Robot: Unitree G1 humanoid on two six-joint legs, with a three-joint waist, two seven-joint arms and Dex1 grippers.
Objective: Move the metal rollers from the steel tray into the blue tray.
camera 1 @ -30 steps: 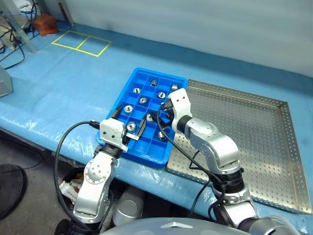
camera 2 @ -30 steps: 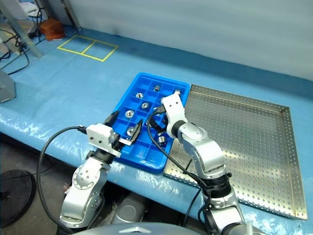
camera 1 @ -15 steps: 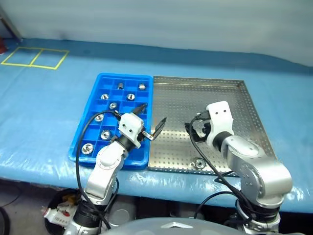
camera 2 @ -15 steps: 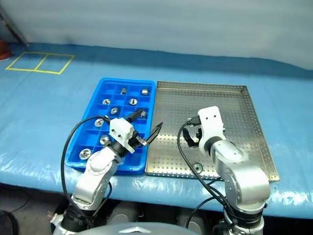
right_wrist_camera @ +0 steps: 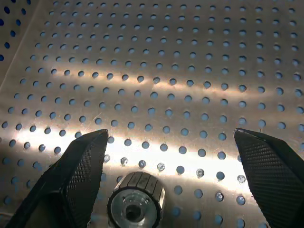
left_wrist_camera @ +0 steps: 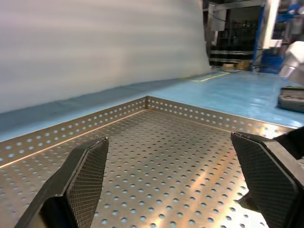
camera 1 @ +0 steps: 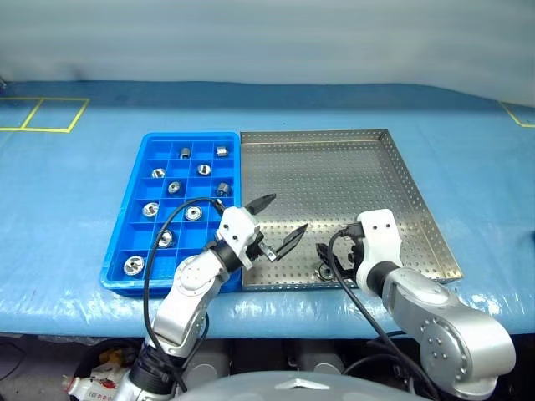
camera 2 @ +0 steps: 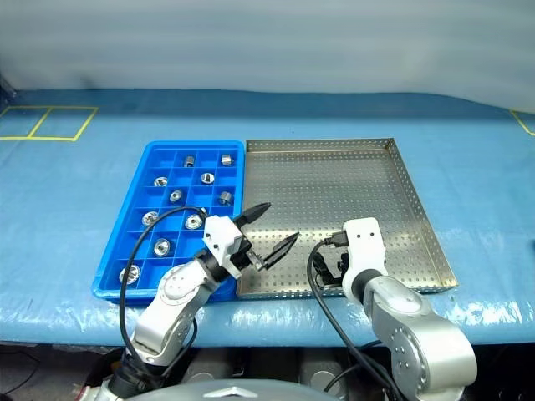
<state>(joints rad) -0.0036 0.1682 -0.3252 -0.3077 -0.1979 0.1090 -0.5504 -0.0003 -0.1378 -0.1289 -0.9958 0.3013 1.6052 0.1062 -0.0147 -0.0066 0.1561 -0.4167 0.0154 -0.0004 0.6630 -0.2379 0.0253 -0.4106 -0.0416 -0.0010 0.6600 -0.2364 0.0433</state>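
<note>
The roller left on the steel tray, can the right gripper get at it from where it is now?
Probably yes. The roller lies on the steel tray between the right gripper's open fingers, nothing lying between them, so it looks reachable by lowering and closing.

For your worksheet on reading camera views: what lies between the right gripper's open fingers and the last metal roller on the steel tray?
Nothing but bare perforated steel tray; in the right wrist view the roller sits between the open right gripper.

Bright, sharp views; glare on steel tray (right_wrist_camera: 156, 80)
</note>
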